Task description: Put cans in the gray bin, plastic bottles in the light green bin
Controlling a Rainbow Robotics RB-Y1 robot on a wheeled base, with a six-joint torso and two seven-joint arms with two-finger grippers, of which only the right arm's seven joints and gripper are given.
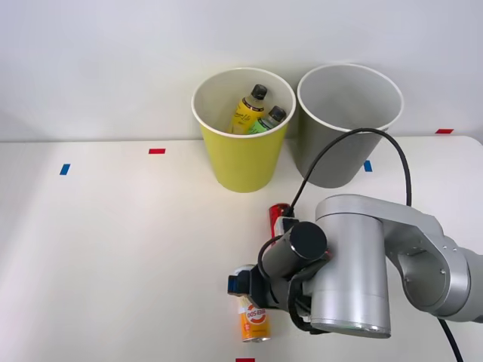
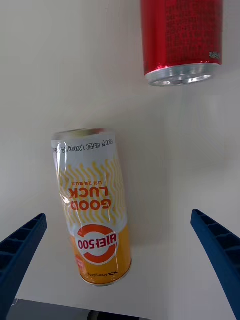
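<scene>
Right now the orange-and-white can (image 2: pixel 93 207) is lying on its side on the white table (image 1: pixel 113 256), sitting between the two blue fingers (image 2: pixel 20 250) of the right gripper (image 2: pixel 117 260), closer to one finger than the other and touching neither. Those jaws are standing wide apart, gripping nothing at all. From the front camera, the can (image 1: pixel 255 323) is poking out at about 6 o'clock from under the gripper (image 1: pixel 249 290), with the silver arm (image 1: pixel 377 256) reaching in from 3 o'clock. Just beyond it, at roughly 12 o'clock from the gripper, the red can (image 2: pixel 181 37) is also lying down, its silver end facing the orange one, a clear gap between them. Further back, the light green bin (image 1: pixel 241 162) is holding both plastic bottles, the yellow-labelled bottle (image 1: pixel 249 111) and the green-labelled bottle (image 1: pixel 268 121), leaning together, black caps up. Just beside it, at its 3 o'clock, the gray bin (image 1: pixel 343 162) is standing upright.
</scene>
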